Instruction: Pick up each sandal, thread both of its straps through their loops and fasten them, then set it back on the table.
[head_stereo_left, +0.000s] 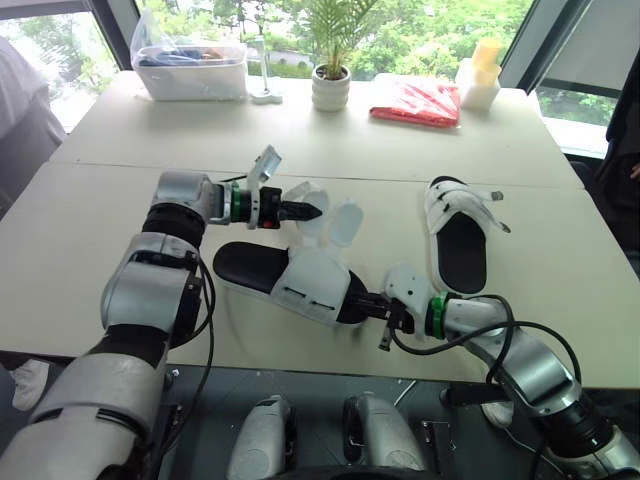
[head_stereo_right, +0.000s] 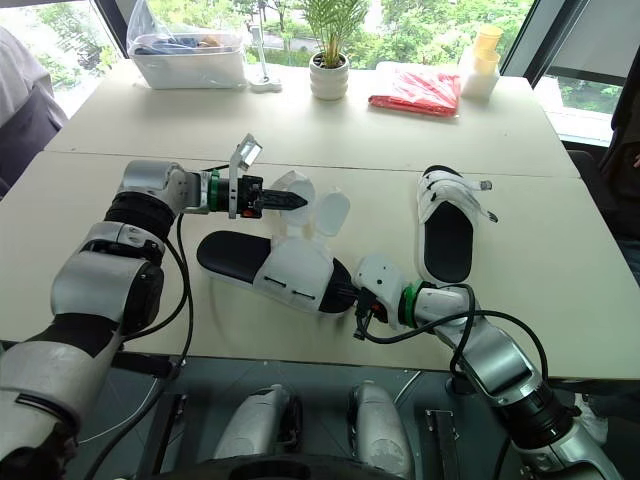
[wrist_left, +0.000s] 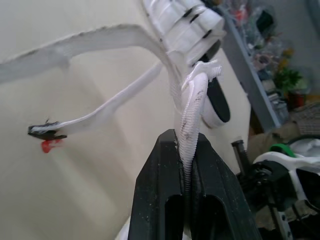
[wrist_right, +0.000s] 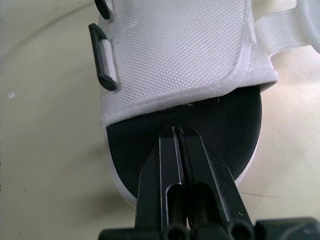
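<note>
Fingers (wrist_left: 160, 170) of the left gripper (head_stereo_left: 314, 210) pinch a strap (wrist_left: 194, 100), the right gripper (head_stereo_left: 372, 303) is squeezed shut at the sandal (head_stereo_left: 290, 280) toe, and a hard tug might slip the strap out.

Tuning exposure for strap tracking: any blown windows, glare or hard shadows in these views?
Left eye view: windows behind the table are bright, whitest at upper left; the table is evenly lit, only a soft shadow beside the near sandal. Left wrist view: the white strap in the left gripper sits against pale table, low contrast. Right wrist view: no glare on the black insole.
</note>
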